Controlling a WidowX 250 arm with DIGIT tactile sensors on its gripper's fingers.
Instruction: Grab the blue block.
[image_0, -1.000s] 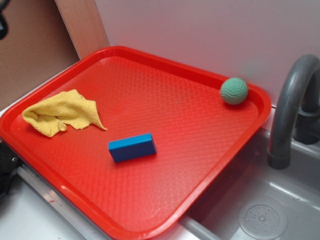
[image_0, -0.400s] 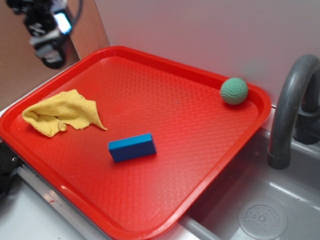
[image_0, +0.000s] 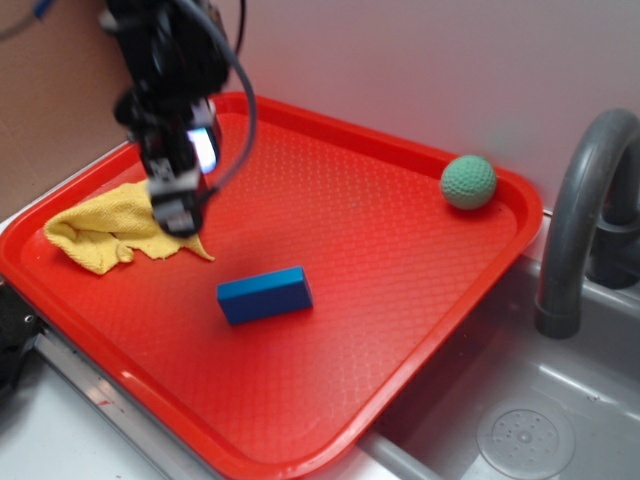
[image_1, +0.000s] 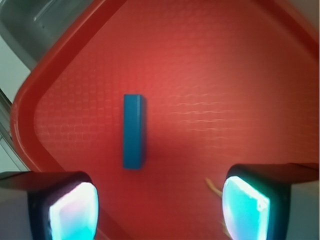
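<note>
A yellow cloth (image_0: 118, 231) is lying crumpled at the left end of the red tray (image_0: 400, 300), and in the exterior view the claw (image_0: 178, 205) is hanging right over the cloth's inner edge, its dark body reaching down from the upper left corner with a cable looping beside it. The claw is not touching the cloth. In the wrist view the claw (image_1: 159, 210) is standing wide open, its two pale glowing fingertips (image_1: 74, 210) sitting far apart at the bottom corners with nothing between them but bare tray (image_1: 225, 75).

The blue block (image_0: 264, 294) is standing on its long narrow side on the tray, apart from the claw, just to the right of it and nearer the tray's front rim in the exterior view. Seen from the wrist, the blue block (image_1: 134, 131) is sitting ahead of the open fingers, its long side running away from the claw, closer to the left finger than to the right.

Well beyond the block, far from the claw, a green ball (image_0: 468, 182) is resting against the tray's far right corner. Past the tray, a grey faucet (image_0: 580, 220) is arching over a grey sink (image_0: 520, 420) set into the counter (image_0: 60, 430).
</note>
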